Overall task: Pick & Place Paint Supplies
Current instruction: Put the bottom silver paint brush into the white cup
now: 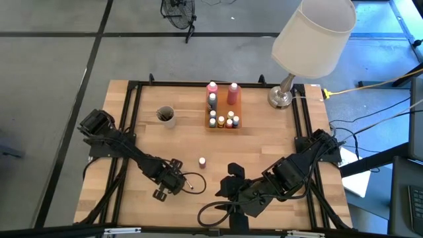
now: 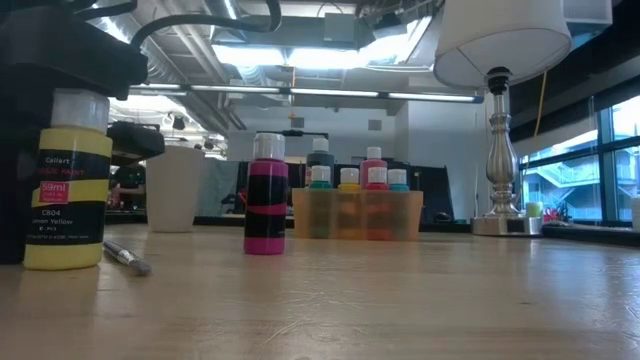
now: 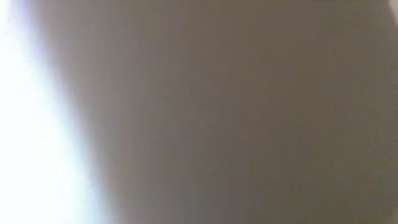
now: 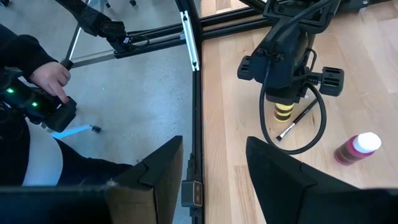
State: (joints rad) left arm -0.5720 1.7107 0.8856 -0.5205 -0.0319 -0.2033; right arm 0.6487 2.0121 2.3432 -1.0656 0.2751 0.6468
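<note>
My left gripper [image 1: 168, 181] points straight down over a yellow paint bottle [image 2: 68, 190] that stands upright on the wood near the table's near edge. Its dark body hides the bottle's top in the right wrist view [image 4: 284, 113]. A thin brush [image 4: 293, 123] lies flat just beside that bottle. A pink bottle with a white cap [image 1: 202, 161] stands on its base a little farther in. My right gripper [image 4: 214, 180] is open, held above the table to the right of these, and touches nothing. The left wrist view is a blur.
An orange tray [image 2: 355, 215] with several small and taller bottles sits at the table's far middle. A white cup [image 1: 165, 116] stands to its left, and a lamp base [image 1: 279, 98] at the far right corner. A person holding a device [image 4: 43, 106] stands beyond the table's near edge.
</note>
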